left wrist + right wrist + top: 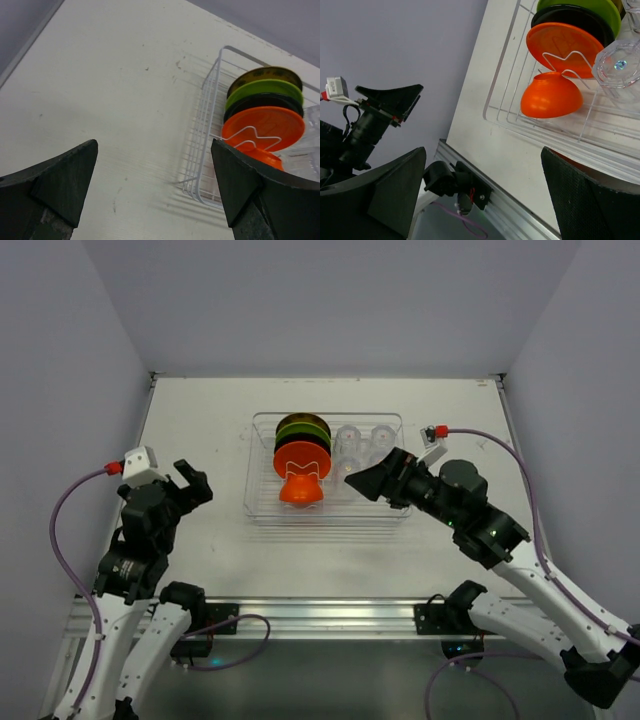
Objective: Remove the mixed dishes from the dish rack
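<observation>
White table (200, 420), pale walls (300, 300) (three sides). Dish rack (250, 475) long axis left-right; plates (303, 445) on edge, faces toward arms. Left gripper (195, 481), right gripper (372, 476): jaws spread, empty.

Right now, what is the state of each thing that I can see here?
dish rack, loaded
orange bowl, tipped on its side in the rack
four plates, standing on edge in the rack
clear glasses, in the rack beside the plates
left tool, open, empty
right tool, open, empty

White table (200, 420) (faintly scuffed), pale grey walls (330, 300) on three sides, even light.
</observation>
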`<state>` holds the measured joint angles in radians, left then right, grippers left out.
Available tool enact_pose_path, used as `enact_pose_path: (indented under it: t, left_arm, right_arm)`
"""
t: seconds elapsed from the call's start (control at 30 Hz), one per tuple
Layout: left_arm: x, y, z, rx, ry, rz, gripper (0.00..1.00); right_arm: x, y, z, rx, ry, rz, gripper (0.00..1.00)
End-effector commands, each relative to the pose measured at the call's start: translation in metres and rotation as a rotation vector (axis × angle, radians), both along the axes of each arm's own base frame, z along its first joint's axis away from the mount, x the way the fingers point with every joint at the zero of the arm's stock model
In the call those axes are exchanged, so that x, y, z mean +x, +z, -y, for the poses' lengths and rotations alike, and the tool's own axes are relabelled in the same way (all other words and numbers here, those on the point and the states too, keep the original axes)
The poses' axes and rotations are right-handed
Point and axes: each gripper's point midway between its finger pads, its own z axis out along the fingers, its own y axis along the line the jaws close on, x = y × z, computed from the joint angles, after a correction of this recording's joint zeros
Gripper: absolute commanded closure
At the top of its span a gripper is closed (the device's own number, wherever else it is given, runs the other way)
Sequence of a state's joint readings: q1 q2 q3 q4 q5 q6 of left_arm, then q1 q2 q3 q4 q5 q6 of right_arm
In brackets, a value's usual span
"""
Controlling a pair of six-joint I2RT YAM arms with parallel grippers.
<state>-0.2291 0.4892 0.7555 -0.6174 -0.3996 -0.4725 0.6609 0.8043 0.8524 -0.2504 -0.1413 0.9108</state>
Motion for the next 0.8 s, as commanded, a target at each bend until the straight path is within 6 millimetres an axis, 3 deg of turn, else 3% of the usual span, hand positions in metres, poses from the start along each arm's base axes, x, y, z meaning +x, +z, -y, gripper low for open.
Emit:
enact_pose_path:
  t: [0.0, 0.13, 0.2, 0.23, 0.27, 0.3, 0.33, 0.37, 0.43, 0.47, 0.5, 0.53, 0.57, 0.6, 0.63, 0.67, 0.7, 0.73, 0.77]
  left_arm:
    - [-0.001, 0.032, 0.025, -0.219, -0.054, 0.089, 0.0]
    - [-0.007, 0.057, 0.046, -0.426, -0.094, 0.142, 0.0]
    - [-0.007, 0.064, 0.077, -0.648, -0.186, 0.131, 0.0]
    - [-0.002, 0.045, 0.092, -0.717, -0.219, 0.079, 0.0]
    - [0.0, 0.057, 0.117, -0.854, -0.331, 0.082, 0.0]
    - [0.003, 0.051, 0.129, -0.904, -0.37, 0.05, 0.0]
    - [0.015, 0.032, 0.139, -0.936, -0.358, -0.031, 0.0]
    - [0.021, 0.03, 0.147, -0.946, -0.355, -0.065, 0.0]
    - [0.029, 0.016, 0.178, -0.933, -0.313, -0.16, 0.0]
    - [0.039, 0.035, 0.18, -0.939, -0.24, -0.096, 0.0]
    - [0.025, 0.039, 0.208, -0.937, -0.286, -0.122, 0.0]
    - [0.033, 0.025, 0.205, -0.932, -0.142, -0.129, 0.0]
    - [0.028, 0.021, 0.21, -0.941, -0.094, -0.154, 0.0]
    - [0.02, 0.031, 0.221, -0.967, -0.081, -0.168, 0.0]
    - [0.021, 0.016, 0.226, -0.95, -0.015, -0.208, 0.0]
    - [0.022, 0.007, 0.22, -0.953, 0.078, -0.214, 0.0]
    - [0.019, 0.012, 0.231, -0.965, 0.078, -0.225, 0.0]
    - [0.023, -0.002, 0.239, -0.936, 0.115, -0.251, 0.0]
    - [0.021, -0.01, 0.24, -0.929, 0.166, -0.261, 0.0]
  right_arm:
    - [0.009, 0.018, 0.003, 0.019, -0.112, 0.04, 0.01]
    - [0.007, -0.003, -0.012, -0.046, -0.108, -0.002, 0.01]
    - [0.011, -0.011, -0.009, -0.109, -0.149, 0.007, 0.01]
    - [0.011, -0.012, -0.007, -0.119, -0.16, 0.01, 0.01]
    - [0.012, -0.014, -0.003, -0.13, -0.174, 0.012, 0.01]
    - [0.013, -0.01, 0.004, -0.126, -0.2, 0.034, 0.01]
    - [0.011, -0.01, 0.008, -0.127, -0.205, 0.041, 0.01]
    - [0.009, -0.018, 0.012, -0.139, -0.209, 0.042, 0.01]
    - [0.003, -0.013, 0.025, -0.119, -0.231, 0.063, 0.01]
    - [-0.001, -0.022, 0.032, -0.137, -0.242, 0.054, 0.01]
    - [-0.007, -0.015, 0.041, -0.116, -0.251, 0.071, 0.01]
    - [-0.008, -0.023, 0.052, -0.145, -0.284, 0.06, 0.01]
    - [-0.011, -0.022, 0.06, -0.148, -0.303, 0.064, 0.01]
    - [-0.013, -0.02, 0.068, -0.146, -0.321, 0.069, 0.01]
    - [-0.02, -0.012, 0.079, -0.118, -0.336, 0.091, 0.01]
    - [-0.024, -0.016, 0.089, -0.133, -0.353, 0.086, 0.01]
    - [-0.028, -0.014, 0.096, -0.124, -0.366, 0.091, 0.01]
    - [-0.035, -0.006, 0.106, -0.085, -0.381, 0.11, 0.01]
    - [-0.038, -0.011, 0.115, -0.094, -0.402, 0.106, 0.01]
